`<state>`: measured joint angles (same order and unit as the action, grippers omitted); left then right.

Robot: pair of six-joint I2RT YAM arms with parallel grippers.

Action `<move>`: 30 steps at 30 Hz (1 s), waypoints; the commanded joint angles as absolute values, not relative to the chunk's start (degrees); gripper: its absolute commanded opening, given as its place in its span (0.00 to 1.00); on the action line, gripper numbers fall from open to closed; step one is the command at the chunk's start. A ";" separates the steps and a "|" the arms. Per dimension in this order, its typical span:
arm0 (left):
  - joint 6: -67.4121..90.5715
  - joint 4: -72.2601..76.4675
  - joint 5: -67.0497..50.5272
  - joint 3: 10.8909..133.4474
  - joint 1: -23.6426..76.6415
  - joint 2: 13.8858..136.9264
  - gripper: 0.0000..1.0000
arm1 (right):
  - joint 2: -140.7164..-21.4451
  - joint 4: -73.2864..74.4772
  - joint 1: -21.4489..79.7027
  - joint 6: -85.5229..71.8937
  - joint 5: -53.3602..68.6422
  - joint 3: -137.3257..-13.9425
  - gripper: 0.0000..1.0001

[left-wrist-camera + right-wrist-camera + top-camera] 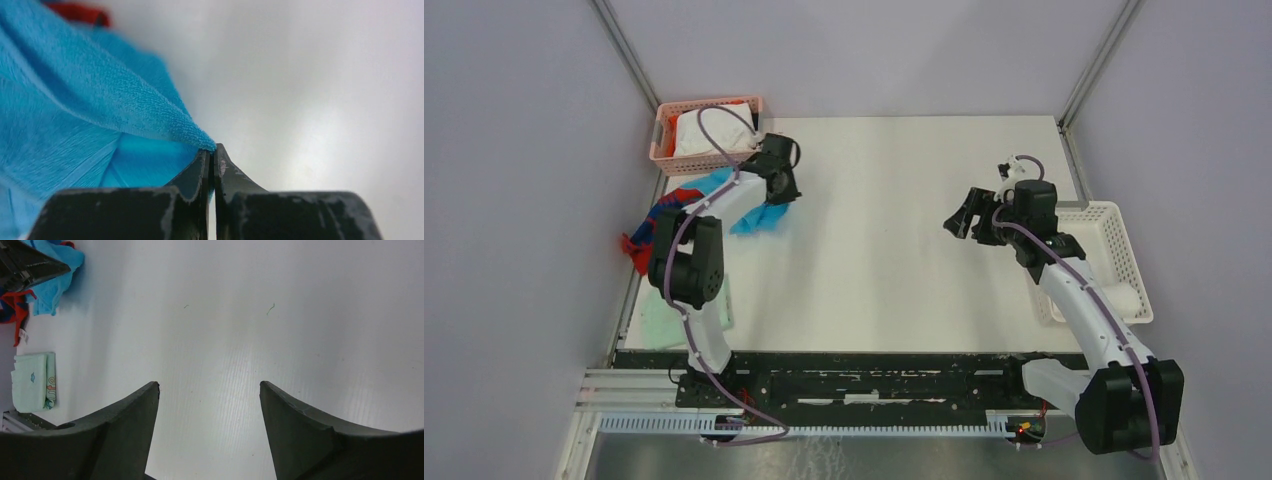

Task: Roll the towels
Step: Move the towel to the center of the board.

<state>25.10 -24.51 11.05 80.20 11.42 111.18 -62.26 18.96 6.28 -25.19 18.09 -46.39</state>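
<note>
The turquoise-blue towel (759, 217) lies at the table's left, partly under my left arm; it also shows in the left wrist view (75, 115) and the right wrist view (55, 282). My left gripper (784, 190) is shut on a corner of it (212, 149). The red towel with dark-blue blotches (652, 225) lies crumpled at the left edge. The white towel (709, 130) sits in the pink basket (664, 150). My right gripper (964, 218) is open and empty above the table's right half, its fingertips (150, 390) wide apart.
A pale mint-green folded cloth (669, 318) lies at the near left, also in the right wrist view (32, 382). A white basket (1114, 235) stands at the right edge with a white roll inside.
</note>
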 commanded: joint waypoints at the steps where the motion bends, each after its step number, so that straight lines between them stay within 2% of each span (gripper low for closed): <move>1: 28.72 -24.08 6.23 80.41 26.43 102.38 0.05 | -63.10 16.08 9.16 -23.79 17.68 -49.24 0.81; 4: 29.93 -24.25 6.05 81.79 34.84 101.10 0.13 | -63.52 15.31 11.73 -23.73 16.38 -48.71 0.80; 7: 29.75 -23.89 5.86 82.25 41.37 99.98 0.33 | -63.97 14.44 13.77 -23.73 15.60 -47.81 0.80; 10: 30.08 -23.06 5.40 79.75 44.29 96.85 0.49 | -65.12 15.02 16.46 -22.72 15.06 -47.84 0.80; 13: 31.37 -20.48 5.05 74.01 44.28 91.69 0.57 | -67.36 15.81 19.48 -21.90 14.05 -48.11 0.80; 18: 31.63 -22.88 10.21 67.88 41.58 86.11 0.65 | -73.60 18.86 26.08 -19.23 10.12 -51.29 0.80; 27: 33.40 -24.82 7.99 59.74 26.80 81.64 0.67 | -90.36 19.82 39.31 -18.78 4.70 -59.48 0.75; 30: 33.83 -25.23 7.02 59.11 22.54 81.74 0.67 | -94.54 19.61 40.75 -20.74 4.24 -60.95 0.73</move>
<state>30.83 -25.76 8.36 59.37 26.46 85.08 -91.15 20.01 38.94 -19.59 6.37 -57.69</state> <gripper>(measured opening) 0.667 0.743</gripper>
